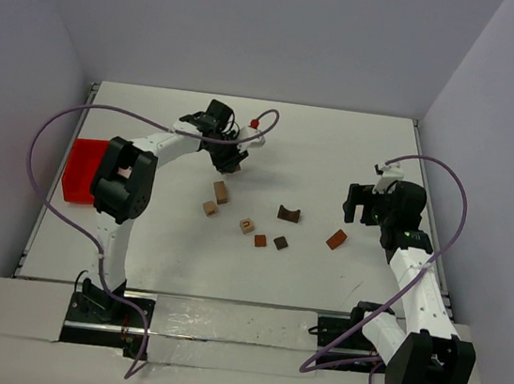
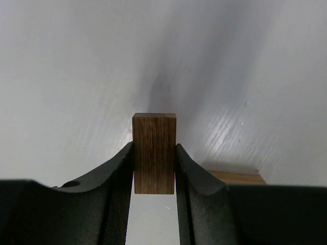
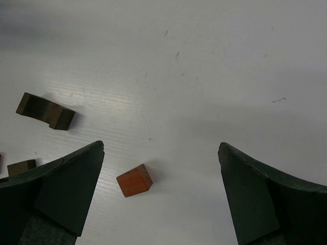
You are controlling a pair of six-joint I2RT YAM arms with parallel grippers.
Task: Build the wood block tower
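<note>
Table (image 1: 339, 146): no tower stands on it yet. Nothing is stacked, so the build looks barely begun.
Left arm (image 1: 123, 184): reaches forward and inward from its base, elbow raised beside the bin, wrist bent down over the far middle of the table.
Right arm (image 1: 419, 289): leans forward along the right side, wrist tipped down near the cube.
Bin (image 1: 83, 169): red, at the left edge, partly hidden by the left arm's elbow.
Left gripper (image 2: 154, 147): clamped on a dark block (image 2: 154, 153), pressing its two sides. The block stands upright with its top past the fingertips and appears lifted off the table, just beyond the tan blocks.
Right gripper (image 3: 161, 148): spread wide, holding nothing. The red-brown cube (image 3: 134, 180) lies on the table below the gap.
Loose blocks: seven lie singly across the middle, none touching:
- two tan blocks (image 1: 222, 192) (image 1: 209, 208)
- a small tan one (image 1: 247, 226)
- a reddish one (image 1: 260, 241)
- a dark one (image 1: 281, 242)
- a dark arch (image 1: 288, 214)
- the cube

All of them are left to stack.
</note>
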